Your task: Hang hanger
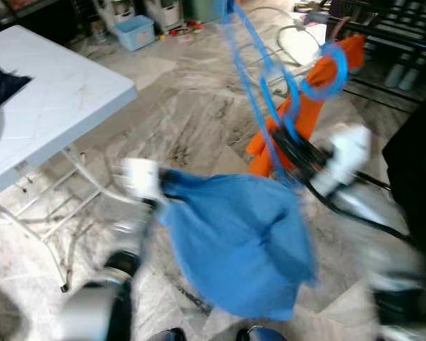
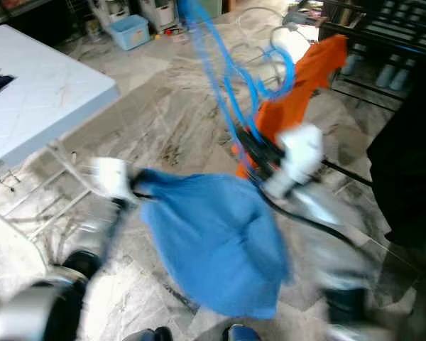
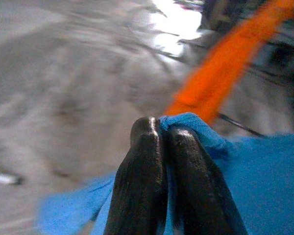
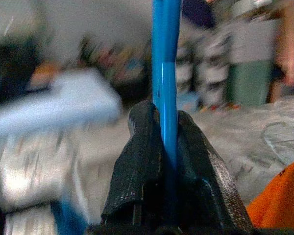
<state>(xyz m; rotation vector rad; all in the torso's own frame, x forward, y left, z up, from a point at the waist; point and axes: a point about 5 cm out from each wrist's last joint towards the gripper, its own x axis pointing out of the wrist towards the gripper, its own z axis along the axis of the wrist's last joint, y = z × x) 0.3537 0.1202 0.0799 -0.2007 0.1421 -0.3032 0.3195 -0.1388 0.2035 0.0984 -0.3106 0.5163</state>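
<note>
Hanger [image 4: 165, 73] upright between right jaws

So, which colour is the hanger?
Blue hanger, clearest in the right wrist view.

I see grey marbled floor tiles [image 1: 192, 106] w/ glare patches, a white folding table [image 1: 50, 99] well off to the left of the left gripper [image 1: 158, 186], a pale blue bin [image 1: 135, 31] and blurred dark racks [image 1: 397, 35] beyond.
</note>
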